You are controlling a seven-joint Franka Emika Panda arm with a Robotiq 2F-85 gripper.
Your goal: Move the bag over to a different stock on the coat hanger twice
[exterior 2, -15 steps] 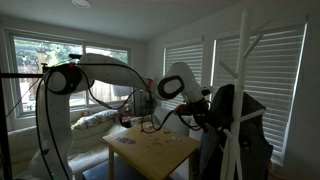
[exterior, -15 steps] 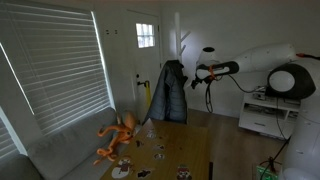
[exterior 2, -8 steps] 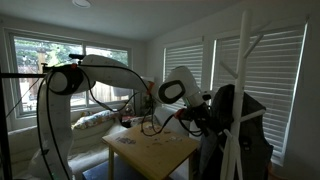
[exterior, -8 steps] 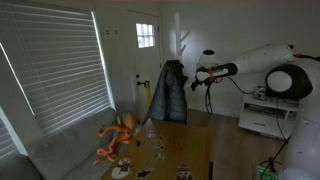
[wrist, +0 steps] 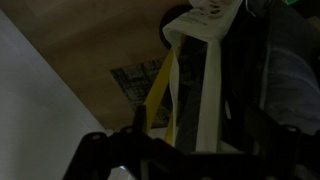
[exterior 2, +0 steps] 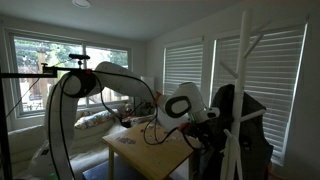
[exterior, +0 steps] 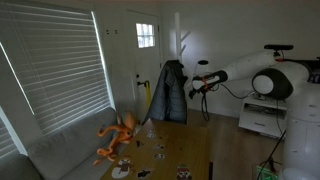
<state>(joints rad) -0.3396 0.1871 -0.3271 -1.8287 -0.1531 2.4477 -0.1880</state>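
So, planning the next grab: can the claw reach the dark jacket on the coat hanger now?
Probably yes: the claw hangs right beside the dark jacket on the coat hanger, with nothing visibly between them.

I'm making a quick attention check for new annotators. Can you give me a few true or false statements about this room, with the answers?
1. A dark jacket hangs on the coat hanger. True.
2. The blinds are pulled all the way up. False: they are down, and their slats cover the window.
3. The gripper is close beside the jacket, at about the jacket's height. True.
4. The orange toy hangs from a peg of the coat hanger. False: it lies low down near the grey sofa, well away from the pegs.
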